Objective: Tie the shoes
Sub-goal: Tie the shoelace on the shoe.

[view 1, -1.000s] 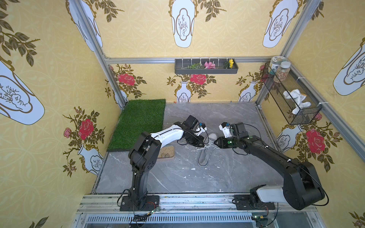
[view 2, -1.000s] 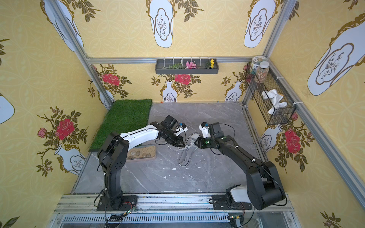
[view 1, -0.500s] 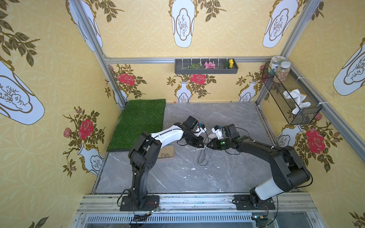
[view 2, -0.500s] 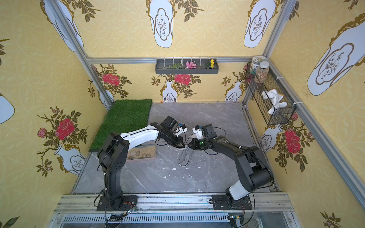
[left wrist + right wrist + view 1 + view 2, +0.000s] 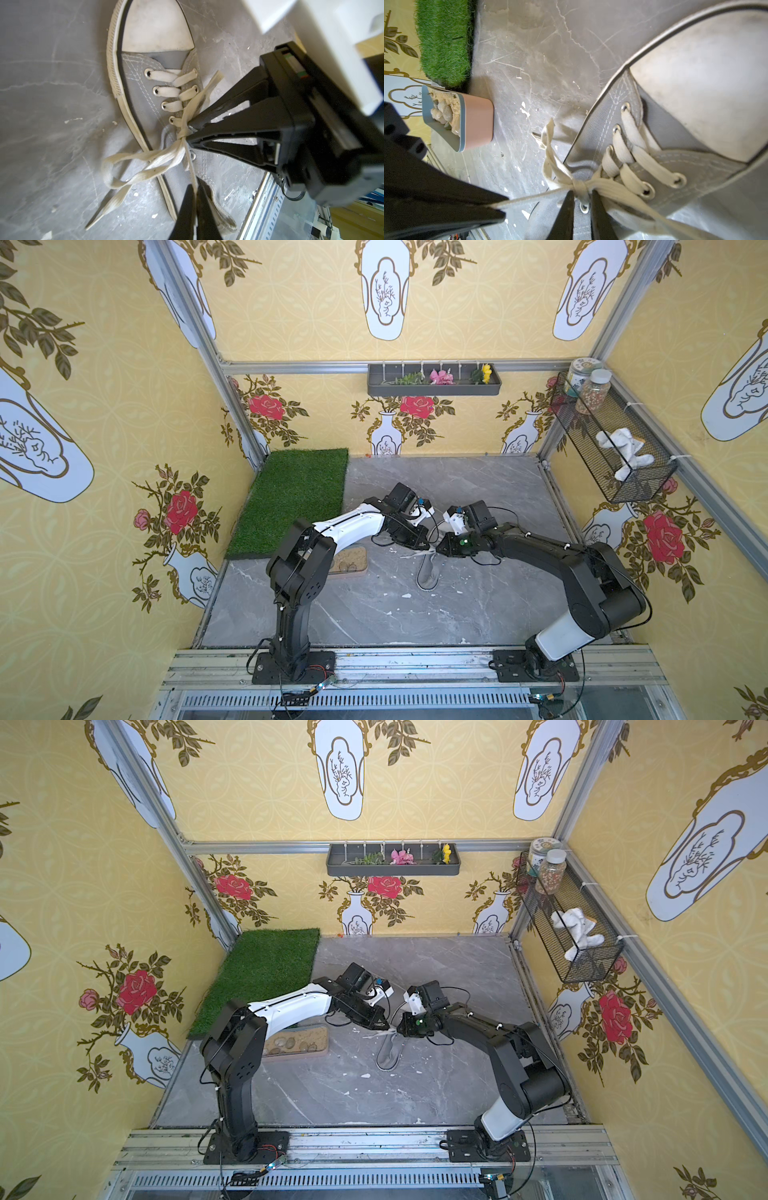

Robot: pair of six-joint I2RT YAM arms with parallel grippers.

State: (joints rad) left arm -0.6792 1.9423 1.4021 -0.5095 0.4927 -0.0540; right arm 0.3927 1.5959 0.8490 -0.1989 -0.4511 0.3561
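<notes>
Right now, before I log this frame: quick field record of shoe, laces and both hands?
shoe: grey low-top, white toe cap, sole down
knot: tied near the upper eyelets
left hand: shut on a lace strand leading from the knot
right hand: tips either side of the knot; grip unclear
pebble tray: apart from the shoe

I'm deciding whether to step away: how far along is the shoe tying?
Done: the laces are drawn into a knot on the shoe, with a loop draped over its side. In hand: the left gripper is shut on one lace running from the knot; the right gripper's tips flank the knot, grip unclear. Left: snugging it and letting go; a neat finished bow isn't visible.
</notes>
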